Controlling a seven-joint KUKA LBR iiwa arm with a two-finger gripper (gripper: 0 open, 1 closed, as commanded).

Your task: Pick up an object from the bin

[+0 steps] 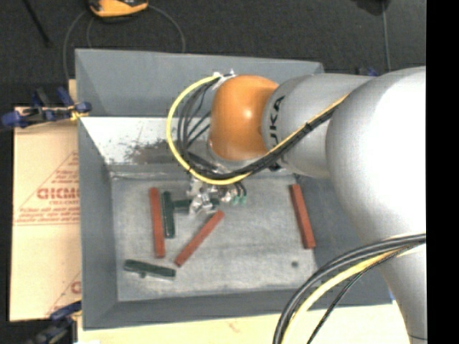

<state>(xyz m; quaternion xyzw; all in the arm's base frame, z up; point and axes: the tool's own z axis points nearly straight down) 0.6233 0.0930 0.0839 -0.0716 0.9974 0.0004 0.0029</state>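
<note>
Approach step, I judge; nothing looks lifted. The end effector (206, 201) sits low in the grey metal bin (97, 213), over the upper end of the slanted red-brown flat stick (197, 240) at mid-floor. I cannot tell whether it is spread or closed. The next move calls for a firm closure, then a straight lift. A short dark green bar (168, 215) lies just beside and could get nudged. The red-brown stick by the right wall (302, 216) is well apart.
</note>
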